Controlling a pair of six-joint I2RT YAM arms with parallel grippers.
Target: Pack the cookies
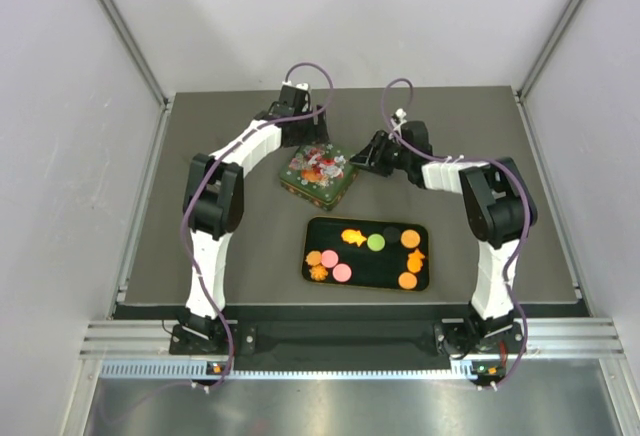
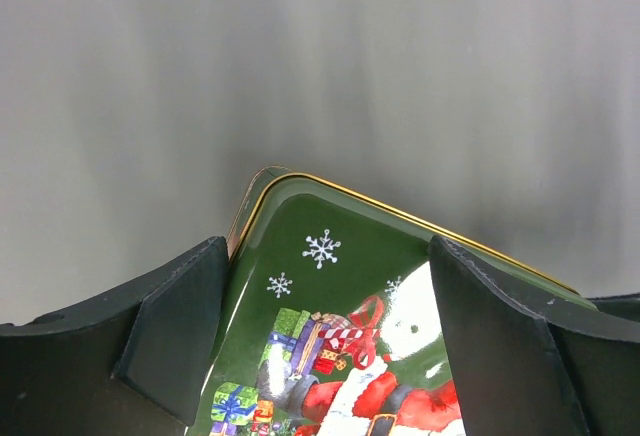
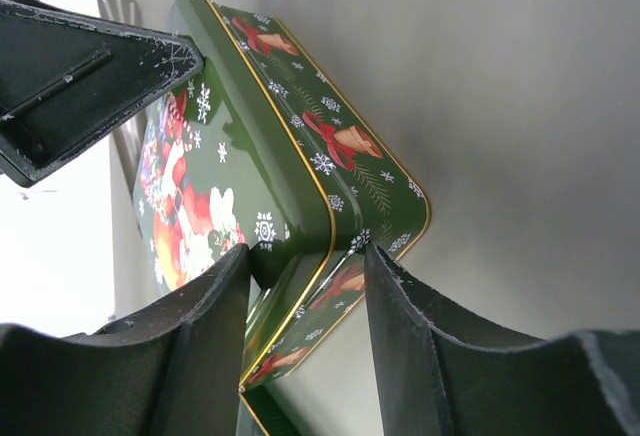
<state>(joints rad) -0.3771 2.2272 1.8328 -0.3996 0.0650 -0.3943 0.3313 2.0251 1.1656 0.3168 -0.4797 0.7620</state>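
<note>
Grey walls, dark counter (image 1: 250, 291). I've got both arms up at the tin (image 1: 318, 172), mid-counter: left gripper (image 2: 328, 246) spread across its lid, right gripper (image 3: 305, 251) spread astride a corner. The cookies (image 1: 376, 242) sit on the black tray (image 1: 366, 220) toward the near edge, long axis left-right, nearer my right arm. I read no writing, just Santa and snowflakes.

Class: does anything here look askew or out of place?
The green tin sits skewed to the table edges, and its lid seems lifted off the base at one corner.
</note>
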